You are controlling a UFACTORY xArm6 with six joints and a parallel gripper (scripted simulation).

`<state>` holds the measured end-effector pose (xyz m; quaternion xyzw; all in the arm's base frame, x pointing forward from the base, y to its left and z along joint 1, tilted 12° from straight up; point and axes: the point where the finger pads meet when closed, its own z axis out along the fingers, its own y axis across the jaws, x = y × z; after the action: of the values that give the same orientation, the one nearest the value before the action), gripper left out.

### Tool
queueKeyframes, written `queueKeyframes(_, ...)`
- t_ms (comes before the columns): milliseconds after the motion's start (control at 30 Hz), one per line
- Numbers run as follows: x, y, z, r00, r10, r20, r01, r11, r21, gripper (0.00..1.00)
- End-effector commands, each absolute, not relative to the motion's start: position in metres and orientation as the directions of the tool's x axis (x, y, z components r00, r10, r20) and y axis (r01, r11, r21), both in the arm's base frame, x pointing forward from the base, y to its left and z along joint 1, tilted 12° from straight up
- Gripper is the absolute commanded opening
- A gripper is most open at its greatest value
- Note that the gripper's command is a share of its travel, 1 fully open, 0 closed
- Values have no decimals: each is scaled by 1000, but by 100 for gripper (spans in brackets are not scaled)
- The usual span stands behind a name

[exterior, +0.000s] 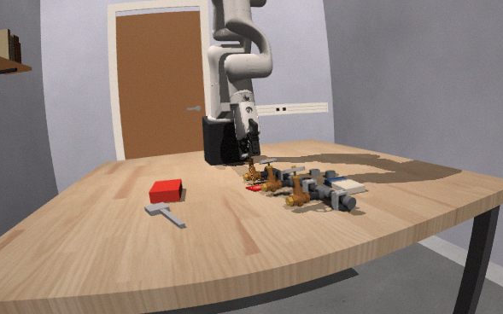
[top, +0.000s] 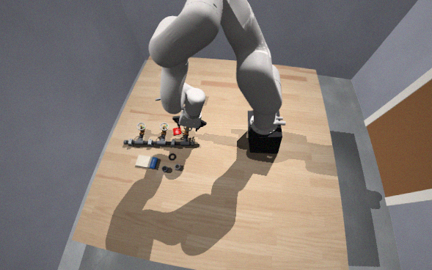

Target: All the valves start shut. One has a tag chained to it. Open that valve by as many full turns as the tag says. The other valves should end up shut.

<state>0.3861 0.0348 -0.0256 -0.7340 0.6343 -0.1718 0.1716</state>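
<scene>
Three brass valves stand in a row on a grey pipe [top: 154,143] [exterior: 327,194]. The left valve [top: 141,128] [exterior: 298,196] and the middle valve [top: 163,128] [exterior: 271,182] stand free. The right valve [top: 185,135] [exterior: 252,172] is the one nearest the arm's base. A small red tag [top: 177,131] [exterior: 253,187] lies right beside it. My gripper [top: 188,126] [exterior: 249,153] is open and points down, just above the right valve's handle. Its fingers stand on either side of the handle, and I cannot tell whether they touch it. The tag's number is too small to read.
A blue and white block [top: 147,161] [exterior: 344,183], a black ring [top: 171,159] and two small fittings [top: 165,169] [top: 177,167] lie by the pipe. A red box [exterior: 166,190] and a grey T-shaped tool [exterior: 164,212] lie further off. The arm's black base [top: 265,139] [exterior: 219,145] stands near the row's right end.
</scene>
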Motion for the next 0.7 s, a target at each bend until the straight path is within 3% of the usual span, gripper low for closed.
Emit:
queueKeyframes(0,387,34,-25,152,-988,-1,-865,-132,-483,100)
queueKeyframes(533,387,34,-25,152,-988,-1,-865,-132,-483,100)
queueKeyframes(567,387,34,-25,152,-988,-1,-865,-132,-483,0)
queueKeyframes(667,387,34,-25,152,-988,-1,-865,-132,-483,0)
